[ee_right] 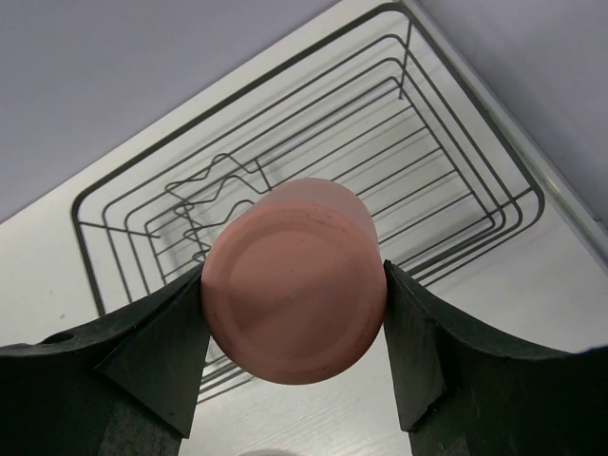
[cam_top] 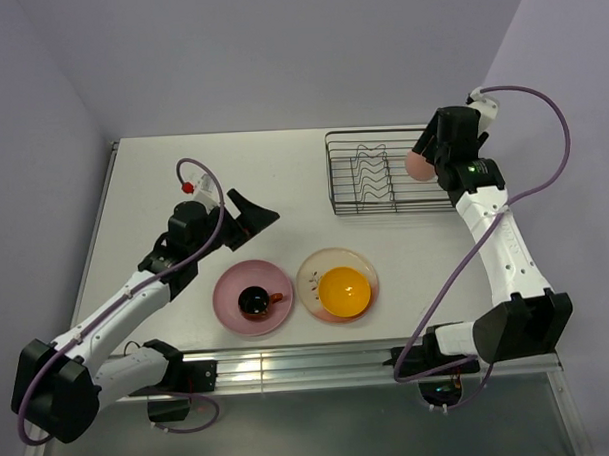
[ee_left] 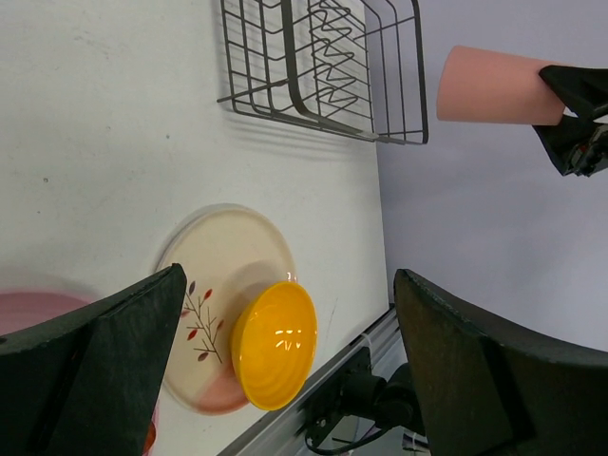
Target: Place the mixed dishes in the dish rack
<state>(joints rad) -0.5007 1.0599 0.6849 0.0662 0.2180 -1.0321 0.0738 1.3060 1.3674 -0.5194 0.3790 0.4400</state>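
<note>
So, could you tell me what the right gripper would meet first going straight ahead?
Probably the dish rack: the pink tumbler held in the right gripper faces its wire floor beside the dividers, though depth is unclear.

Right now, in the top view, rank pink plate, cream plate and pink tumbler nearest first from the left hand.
1. Pink plate, beside the left hand.
2. Cream plate, further right.
3. Pink tumbler, far right, by the dish rack.

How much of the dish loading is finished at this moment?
Done: nothing, the rack holds no dishes. In hand: the right gripper holds the tumbler above the rack. Remaining: cup on pink plate, bowl on cream plate, all on the table.
</note>
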